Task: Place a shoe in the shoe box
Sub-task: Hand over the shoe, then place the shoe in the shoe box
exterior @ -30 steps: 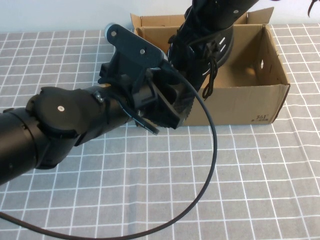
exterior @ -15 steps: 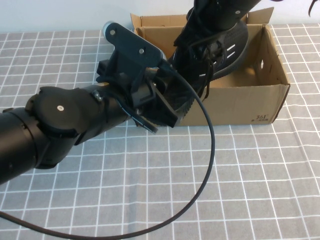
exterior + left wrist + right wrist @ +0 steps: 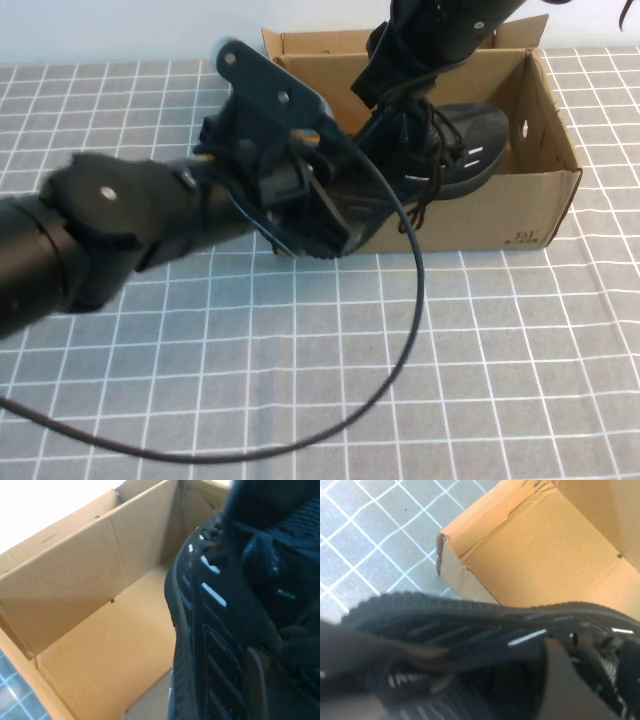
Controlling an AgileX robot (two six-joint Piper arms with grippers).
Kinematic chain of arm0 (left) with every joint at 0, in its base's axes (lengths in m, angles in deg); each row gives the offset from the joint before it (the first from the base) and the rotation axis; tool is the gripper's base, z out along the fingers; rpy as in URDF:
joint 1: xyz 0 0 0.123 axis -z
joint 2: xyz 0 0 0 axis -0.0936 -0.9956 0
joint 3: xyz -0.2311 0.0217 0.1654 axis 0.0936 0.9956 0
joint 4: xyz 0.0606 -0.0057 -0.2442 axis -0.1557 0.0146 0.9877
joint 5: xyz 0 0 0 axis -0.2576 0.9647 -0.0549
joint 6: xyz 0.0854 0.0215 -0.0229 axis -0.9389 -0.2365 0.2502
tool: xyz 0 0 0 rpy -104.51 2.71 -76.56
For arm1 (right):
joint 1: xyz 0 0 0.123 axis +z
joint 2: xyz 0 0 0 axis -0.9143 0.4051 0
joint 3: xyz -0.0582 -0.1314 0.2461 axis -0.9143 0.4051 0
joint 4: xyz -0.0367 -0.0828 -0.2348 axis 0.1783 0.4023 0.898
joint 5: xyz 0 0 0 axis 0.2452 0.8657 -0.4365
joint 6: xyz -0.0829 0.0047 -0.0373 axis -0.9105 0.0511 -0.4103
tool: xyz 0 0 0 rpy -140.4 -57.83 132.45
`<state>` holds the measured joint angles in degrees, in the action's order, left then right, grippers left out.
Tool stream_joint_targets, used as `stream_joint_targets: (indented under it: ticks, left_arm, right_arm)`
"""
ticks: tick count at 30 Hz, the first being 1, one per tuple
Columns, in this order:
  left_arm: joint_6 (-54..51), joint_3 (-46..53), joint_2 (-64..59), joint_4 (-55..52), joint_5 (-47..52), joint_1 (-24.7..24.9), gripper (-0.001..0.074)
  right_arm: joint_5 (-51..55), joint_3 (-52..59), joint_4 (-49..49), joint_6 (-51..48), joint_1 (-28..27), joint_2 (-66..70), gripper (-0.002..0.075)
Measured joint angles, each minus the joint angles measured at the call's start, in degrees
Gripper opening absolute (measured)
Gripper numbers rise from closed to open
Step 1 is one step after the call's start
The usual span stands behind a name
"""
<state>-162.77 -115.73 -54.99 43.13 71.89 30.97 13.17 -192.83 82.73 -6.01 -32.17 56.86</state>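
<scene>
Found the shoe [image 3: 465,150] partly inside the box [image 3: 470,215], with its toe low in the right part of the box and pointing to the right wall. Saw the heel end higher, over the box's near left corner, so the shoe was tilted. Noticed short white marks [image 3: 470,155] on the side that faced the near wall of the box, and loose laces [image 3: 425,200] that hung down outside that wall.

Found the left gripper [image 3: 325,215] at the near left corner of the box, with its jaws clamped on the heel end of the shoe. In the left wrist view, saw the shoe [image 3: 225,630] very close, and behind it the bare floor of the box [image 3: 100,630].

Found the right gripper [image 3: 405,85] above the middle of the box, near the far wall, with its jaws opening to let go of the upper part of the shoe around the laces. In the right wrist view, saw the shoe [image 3: 470,625] just over the box's edge [image 3: 535,565].

Saw a black cable [image 3: 415,300] that curved over the checked counter [image 3: 500,350] in front of the box.
</scene>
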Motion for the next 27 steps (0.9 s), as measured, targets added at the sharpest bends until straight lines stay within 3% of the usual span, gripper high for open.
stream_joint_targets:
  ticks: [3, 6, 9, 16, 27]
  left_arm:
    - [-0.1, -1.7, 0.0, -0.2, 4.1, -2.8, 0.0016]
    - [-1.8, -3.8, -0.1, -1.1, 7.2, -5.8, 0.0016]
    - [-4.2, -7.3, -1.0, -1.6, 10.4, -9.0, 0.0016]
    - [-7.0, -20.7, -10.8, -2.6, 22.5, -14.7, 0.0015]
    - [-7.5, -48.9, -33.0, -4.1, 41.1, -19.7, 0.0015]
  right_arm:
    - [0.0, 0.0, 1.4, 0.0, 0.0, -0.5, 0.0267]
    - [0.0, 0.0, 3.1, 0.1, 0.0, -1.9, 0.0262]
    - [0.0, 0.0, 3.6, 0.4, 0.0, -3.8, 0.0213]
    - [0.0, 0.0, 3.6, 1.4, 0.0, -8.4, 0.0013]
    - [0.1, 7.1, 3.6, 1.7, 0.0, -15.8, -0.0015]
